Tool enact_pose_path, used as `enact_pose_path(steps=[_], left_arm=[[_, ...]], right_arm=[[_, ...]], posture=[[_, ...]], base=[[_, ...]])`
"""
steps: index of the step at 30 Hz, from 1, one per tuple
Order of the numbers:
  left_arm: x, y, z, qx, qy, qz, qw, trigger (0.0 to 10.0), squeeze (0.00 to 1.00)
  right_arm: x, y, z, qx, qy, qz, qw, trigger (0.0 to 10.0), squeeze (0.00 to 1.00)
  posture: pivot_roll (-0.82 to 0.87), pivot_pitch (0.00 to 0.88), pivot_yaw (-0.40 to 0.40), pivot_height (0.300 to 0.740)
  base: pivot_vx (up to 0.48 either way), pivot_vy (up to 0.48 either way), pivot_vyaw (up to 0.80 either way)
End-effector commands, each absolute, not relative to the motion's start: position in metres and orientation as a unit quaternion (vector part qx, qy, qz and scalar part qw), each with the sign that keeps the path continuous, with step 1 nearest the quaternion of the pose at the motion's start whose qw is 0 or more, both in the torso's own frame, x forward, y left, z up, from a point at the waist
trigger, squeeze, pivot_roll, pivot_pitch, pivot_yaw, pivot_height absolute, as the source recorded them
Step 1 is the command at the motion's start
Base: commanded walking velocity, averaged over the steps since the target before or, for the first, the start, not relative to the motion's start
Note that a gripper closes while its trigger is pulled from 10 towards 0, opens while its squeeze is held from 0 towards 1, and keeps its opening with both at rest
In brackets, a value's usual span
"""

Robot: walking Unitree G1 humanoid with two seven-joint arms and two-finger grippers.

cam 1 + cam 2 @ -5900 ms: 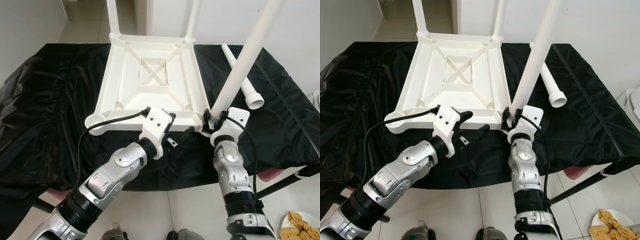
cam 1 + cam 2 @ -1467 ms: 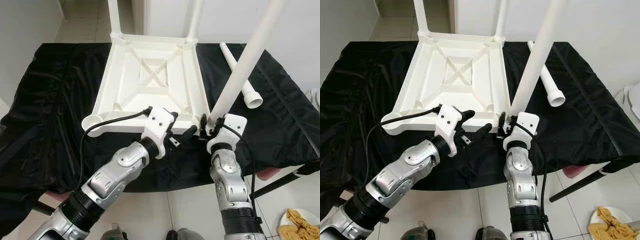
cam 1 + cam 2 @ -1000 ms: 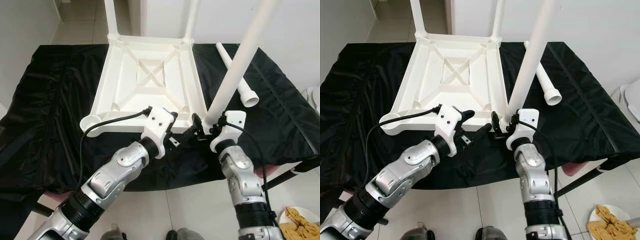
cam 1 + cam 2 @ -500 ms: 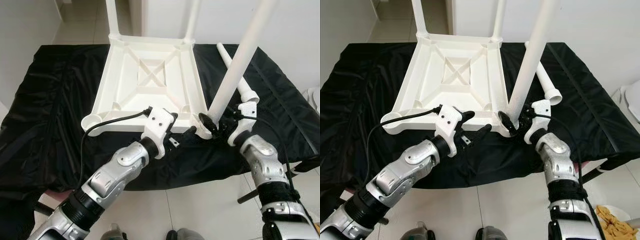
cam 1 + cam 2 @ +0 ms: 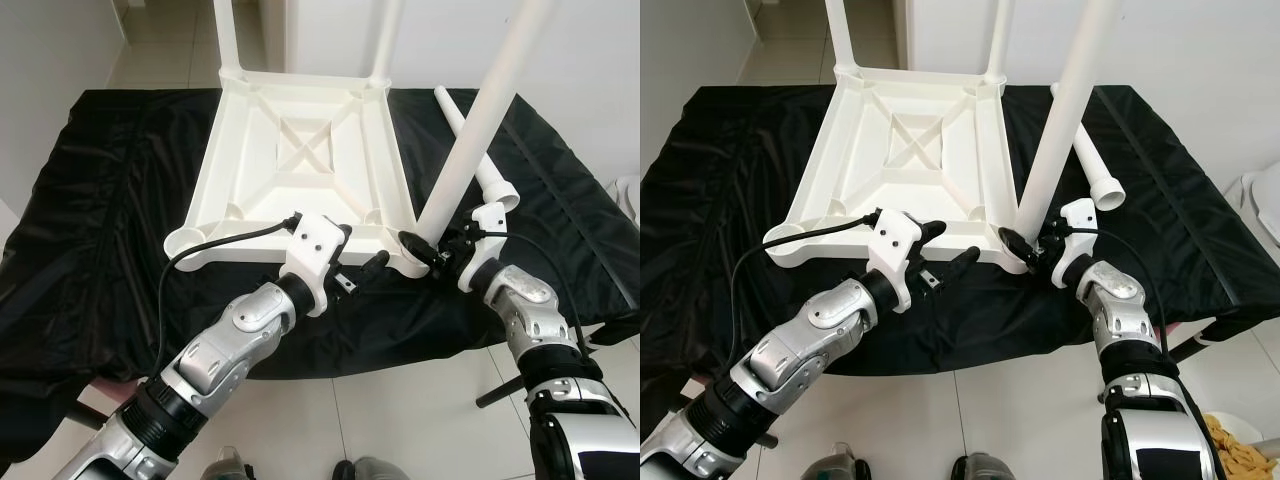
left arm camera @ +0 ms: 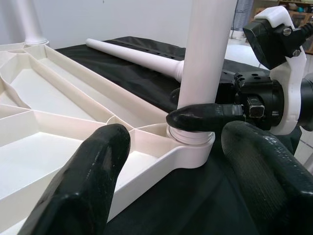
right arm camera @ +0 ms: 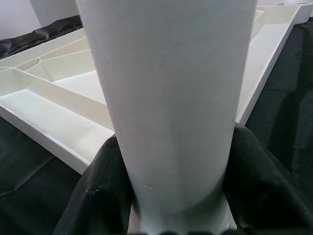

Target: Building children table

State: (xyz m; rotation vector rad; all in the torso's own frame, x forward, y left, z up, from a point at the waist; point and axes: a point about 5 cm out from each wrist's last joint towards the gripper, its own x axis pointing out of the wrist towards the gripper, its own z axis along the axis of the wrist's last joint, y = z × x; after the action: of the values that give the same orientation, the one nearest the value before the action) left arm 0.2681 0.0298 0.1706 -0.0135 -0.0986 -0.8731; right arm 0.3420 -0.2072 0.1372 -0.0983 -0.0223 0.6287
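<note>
A white plastic children's tabletop [image 5: 300,160] lies upside down, ribbed underside up, on a surface draped in crinkled black cloth [image 5: 110,200]. Two white round legs [image 5: 225,35] stand in its far corners, and a third white plastic leg [image 5: 470,140] stands tilted in the near right corner socket. The right gripper [image 5: 425,250] has its jaws closed around the base of that leg, just above the socket, one black finger [image 6: 205,117] wrapping the front. The left gripper [image 5: 362,270] hovers at the tabletop's near edge, just beside that corner, jaws spread apart and holding nothing. A fourth loose white leg [image 5: 475,150] lies on the cloth to the right, behind the standing one.
</note>
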Motion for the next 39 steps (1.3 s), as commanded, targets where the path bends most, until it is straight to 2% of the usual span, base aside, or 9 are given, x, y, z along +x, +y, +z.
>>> enact_pose_path(steps=[1,6,7,8,9,26,33,36,39], left_arm=[[0.258,0.023,0.171,0.003,-0.052,-0.535,0.843,10.0,0.00],[0.258,0.023,0.171,0.003,-0.051,-0.536,0.843,10.0,0.00],[0.258,0.023,0.171,0.003,-0.051,-0.536,0.842,10.0,0.00],[0.258,0.023,0.171,0.003,-0.051,-0.536,0.842,10.0,0.00],[0.257,0.023,0.171,0.003,-0.051,-0.536,0.842,10.0,0.00],[0.254,0.022,0.169,0.000,-0.048,-0.539,0.841,10.0,0.00],[0.251,0.020,0.167,-0.002,-0.045,-0.544,0.838,10.0,0.00],[0.251,0.020,0.167,-0.002,-0.045,-0.544,0.838,10.0,0.00],[0.251,0.020,0.166,-0.002,-0.044,-0.545,0.837,10.0,0.00]], right_arm=[[0.342,-0.208,0.134,-0.050,-0.005,0.318,0.947,0.0,0.00],[0.340,-0.208,0.131,-0.050,-0.001,0.327,0.944,0.0,0.00],[0.339,-0.207,0.130,-0.048,-0.001,0.328,0.943,2.5,0.00],[0.339,-0.207,0.130,-0.048,-0.001,0.328,0.943,2.5,0.00],[0.338,-0.207,0.130,-0.045,-0.001,0.326,0.944,10.0,0.00],[0.333,-0.190,0.142,-0.002,-0.038,0.262,0.964,10.0,0.00],[0.328,-0.174,0.137,0.036,-0.049,0.132,0.989,10.0,0.00],[0.326,-0.171,0.136,0.040,-0.047,0.119,0.991,10.0,0.00],[0.322,-0.168,0.136,0.055,-0.046,0.056,0.996,10.0,0.00]], posture=[[0.00,0.047,-0.017,0.740],[0.00,0.050,-0.018,0.740],[0.00,0.050,-0.018,0.740],[0.00,0.050,-0.018,0.740],[0.00,0.050,-0.018,0.740],[-0.01,0.047,-0.028,0.740],[-0.01,0.044,-0.027,0.740],[-0.01,0.044,-0.027,0.740],[-0.01,0.040,-0.028,0.740]], base=[[0.000,0.000,0.00],[0.000,0.000,0.00],[0.000,0.000,0.00],[0.000,0.000,0.00],[0.000,0.000,0.00],[0.000,0.000,0.00],[0.000,0.000,0.00],[0.000,0.000,0.00],[0.000,0.000,0.00]])
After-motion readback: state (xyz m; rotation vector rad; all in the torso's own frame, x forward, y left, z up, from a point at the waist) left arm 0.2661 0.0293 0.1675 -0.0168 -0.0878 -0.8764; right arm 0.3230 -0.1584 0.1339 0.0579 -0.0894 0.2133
